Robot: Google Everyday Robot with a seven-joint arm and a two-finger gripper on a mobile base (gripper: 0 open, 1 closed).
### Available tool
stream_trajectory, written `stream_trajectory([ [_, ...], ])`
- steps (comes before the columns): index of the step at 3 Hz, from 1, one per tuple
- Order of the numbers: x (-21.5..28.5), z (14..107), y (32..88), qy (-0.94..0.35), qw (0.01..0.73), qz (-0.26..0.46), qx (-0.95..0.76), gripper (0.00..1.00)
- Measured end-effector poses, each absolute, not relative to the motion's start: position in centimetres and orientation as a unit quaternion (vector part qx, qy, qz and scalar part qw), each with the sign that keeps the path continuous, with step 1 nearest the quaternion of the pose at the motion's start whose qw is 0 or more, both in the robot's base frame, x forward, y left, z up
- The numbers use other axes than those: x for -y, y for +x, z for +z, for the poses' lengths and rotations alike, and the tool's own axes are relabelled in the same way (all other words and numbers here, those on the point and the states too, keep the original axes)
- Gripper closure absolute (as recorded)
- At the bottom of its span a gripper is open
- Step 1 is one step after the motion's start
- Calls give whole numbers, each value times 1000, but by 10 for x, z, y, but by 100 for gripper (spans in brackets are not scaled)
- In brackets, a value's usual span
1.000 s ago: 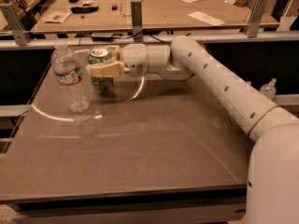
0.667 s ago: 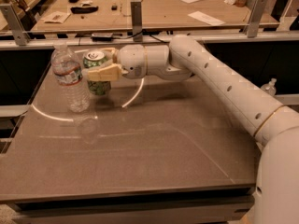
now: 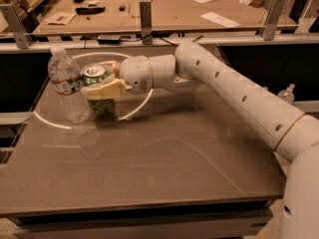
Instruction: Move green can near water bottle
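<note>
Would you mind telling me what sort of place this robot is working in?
Probably a lab or workshop: a wooden workbench strewn with papers and small dark objects stands behind the grey-brown table, where the pincer grips a small green metal can beside a clear plastic water bottle.

A brown-grey table (image 3: 164, 158) bore pale curved arcs (image 3: 49, 122), while behind it a metal rail (image 3: 60, 45) with upright posts (image 3: 145, 15) fronted a wooden workbench (image 3: 169, 9) holding sheets of paper (image 3: 220, 19) and a dark object (image 3: 89, 9), a small clear bottle (image 3: 288, 92) standing off to one side.
</note>
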State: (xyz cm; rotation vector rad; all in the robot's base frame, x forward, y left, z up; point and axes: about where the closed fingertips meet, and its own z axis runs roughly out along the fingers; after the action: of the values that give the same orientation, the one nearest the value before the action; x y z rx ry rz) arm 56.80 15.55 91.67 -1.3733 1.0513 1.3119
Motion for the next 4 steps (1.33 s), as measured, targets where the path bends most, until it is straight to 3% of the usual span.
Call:
stream_trajectory([
  [2,-159,899,546,-564,460,531,-435,100],
  [4,-155,892,536,-572,467,507,-444,59],
])
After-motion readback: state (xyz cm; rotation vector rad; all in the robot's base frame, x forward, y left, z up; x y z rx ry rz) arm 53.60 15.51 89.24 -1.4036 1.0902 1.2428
